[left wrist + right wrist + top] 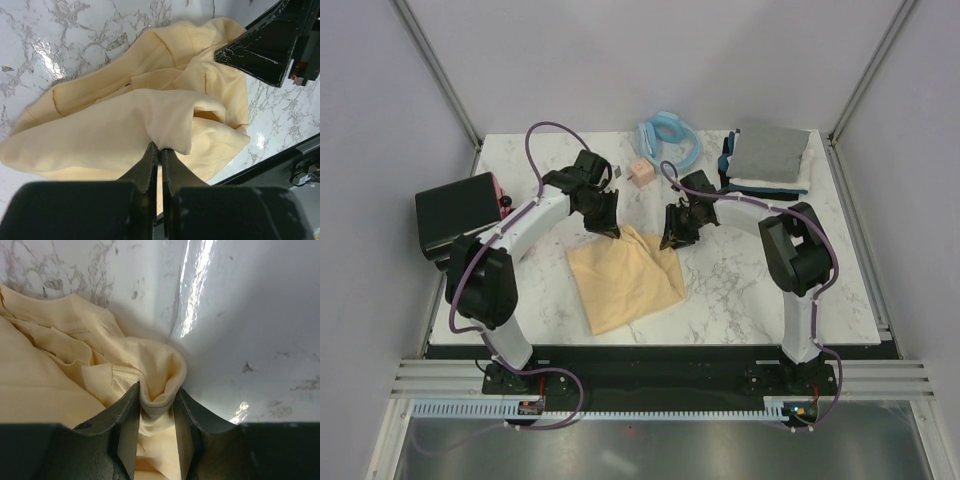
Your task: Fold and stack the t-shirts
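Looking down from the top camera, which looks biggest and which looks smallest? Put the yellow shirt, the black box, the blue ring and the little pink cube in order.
1. yellow shirt
2. black box
3. blue ring
4. pink cube

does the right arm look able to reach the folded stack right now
Likely within reach, and nothing seems to block the way, but it is not free: the right gripper pinches a fold of the yellow t-shirt, so the folded stack must wait.
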You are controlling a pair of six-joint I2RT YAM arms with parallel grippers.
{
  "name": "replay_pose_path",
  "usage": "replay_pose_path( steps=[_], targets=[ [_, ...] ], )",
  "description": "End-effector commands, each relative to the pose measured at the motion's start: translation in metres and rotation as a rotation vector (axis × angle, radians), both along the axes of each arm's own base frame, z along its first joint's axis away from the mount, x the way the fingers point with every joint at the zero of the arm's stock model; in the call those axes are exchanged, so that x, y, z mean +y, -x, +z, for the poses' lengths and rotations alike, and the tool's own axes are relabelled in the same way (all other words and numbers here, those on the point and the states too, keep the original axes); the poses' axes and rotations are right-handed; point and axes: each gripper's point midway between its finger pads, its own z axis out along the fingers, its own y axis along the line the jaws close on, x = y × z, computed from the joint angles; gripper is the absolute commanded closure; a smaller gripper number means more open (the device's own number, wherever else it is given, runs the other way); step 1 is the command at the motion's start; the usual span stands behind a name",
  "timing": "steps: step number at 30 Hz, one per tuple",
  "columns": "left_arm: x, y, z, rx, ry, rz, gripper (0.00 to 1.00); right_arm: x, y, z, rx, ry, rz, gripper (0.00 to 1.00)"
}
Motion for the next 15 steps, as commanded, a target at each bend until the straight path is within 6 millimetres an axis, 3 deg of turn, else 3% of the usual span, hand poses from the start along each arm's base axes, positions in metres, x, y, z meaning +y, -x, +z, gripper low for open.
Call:
replay_pose_path(
  steps=[1, 11, 15],
  targets=[
    [0.0, 0.006, 0.014, -0.029, 0.029, -0.017, 0.98, -0.003, 0.012, 0.022, 0.0, 0.057, 0.007, 0.61],
    [0.005, 0.013, 0.017, -0.04, 0.023, -0.019, 0.98, 0.018, 0.021, 0.059, -0.052, 0.006, 0.039, 0.62],
    [0.006, 0.019, 0.019, -0.046, 0.029, -0.034, 0.98, 0.025, 0.027, 0.065, -0.047, -0.02, 0.062, 0.62]
  ],
)
